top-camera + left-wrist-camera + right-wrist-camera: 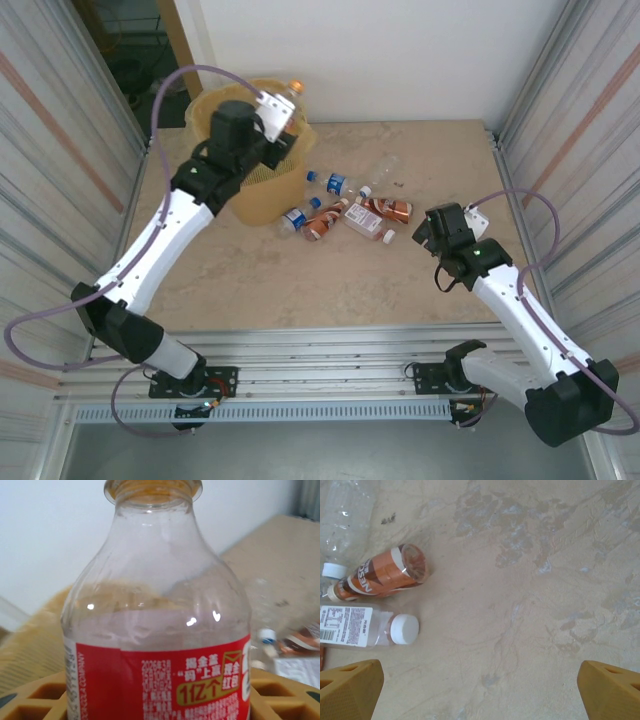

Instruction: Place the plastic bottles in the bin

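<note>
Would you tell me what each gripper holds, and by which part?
Left gripper: the red-labelled bottle, by its labelled body. Right gripper: open, holding nothing.

The clear bottle [155, 590] carries a red label [130, 690] (yellow print on it); the bin [275, 195] at eleven o'clock is yellow-orange, the desk [300, 290] mottled beige.

- red-label bottle [160, 645]: base & cap top cut off by frame edges.
- bg bottles [295, 645]: blurred, kinds unclear.
- bin [278, 190]: near side hidden behind L arm [170, 230].
- clear bottle [345, 520], white-cap bottle [365, 626]: cut at left edge.
</note>
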You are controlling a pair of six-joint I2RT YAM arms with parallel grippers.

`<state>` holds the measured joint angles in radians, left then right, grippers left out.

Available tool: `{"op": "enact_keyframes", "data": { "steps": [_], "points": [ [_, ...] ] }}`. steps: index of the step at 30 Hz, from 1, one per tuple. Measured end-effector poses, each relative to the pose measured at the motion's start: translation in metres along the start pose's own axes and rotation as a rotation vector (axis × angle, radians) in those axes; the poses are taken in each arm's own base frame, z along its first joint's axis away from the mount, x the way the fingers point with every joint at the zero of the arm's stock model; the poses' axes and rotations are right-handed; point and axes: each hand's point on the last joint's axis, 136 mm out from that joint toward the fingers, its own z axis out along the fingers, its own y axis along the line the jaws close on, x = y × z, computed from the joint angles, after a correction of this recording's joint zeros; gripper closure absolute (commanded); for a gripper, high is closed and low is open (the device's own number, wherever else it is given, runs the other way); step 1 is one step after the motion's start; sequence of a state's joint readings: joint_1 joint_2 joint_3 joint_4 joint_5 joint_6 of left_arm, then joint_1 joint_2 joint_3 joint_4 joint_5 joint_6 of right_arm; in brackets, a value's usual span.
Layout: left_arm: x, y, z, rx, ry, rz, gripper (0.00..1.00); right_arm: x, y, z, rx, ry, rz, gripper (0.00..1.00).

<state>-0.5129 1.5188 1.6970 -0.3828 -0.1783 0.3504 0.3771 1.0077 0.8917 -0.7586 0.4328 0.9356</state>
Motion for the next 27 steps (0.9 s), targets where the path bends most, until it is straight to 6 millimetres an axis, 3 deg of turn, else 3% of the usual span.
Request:
{"op": "enact_keyframes", "data": {
  "steps": [5,11,20,27],
  "points": [
    [-0.008,0.051,0.008,-0.08,-0.025,0.022,0.56,-0.002,-0.002,0.0,0.011,-0.008,0.001,0.02],
    [0.018,0.086,0.041,-0.129,0.046,0.096,0.55,-0.002,-0.004,0.0,0.016,-0.009,0.001,0.02],
    [0.069,0.098,0.099,-0.123,0.188,0.223,0.5,-0.002,-0.004,0.0,0.016,-0.009,0.001,0.02],
    [0.094,0.096,0.118,-0.122,0.266,0.311,0.45,-0.002,-0.004,0.0,0.019,-0.011,0.002,0.02]
  ]
}}
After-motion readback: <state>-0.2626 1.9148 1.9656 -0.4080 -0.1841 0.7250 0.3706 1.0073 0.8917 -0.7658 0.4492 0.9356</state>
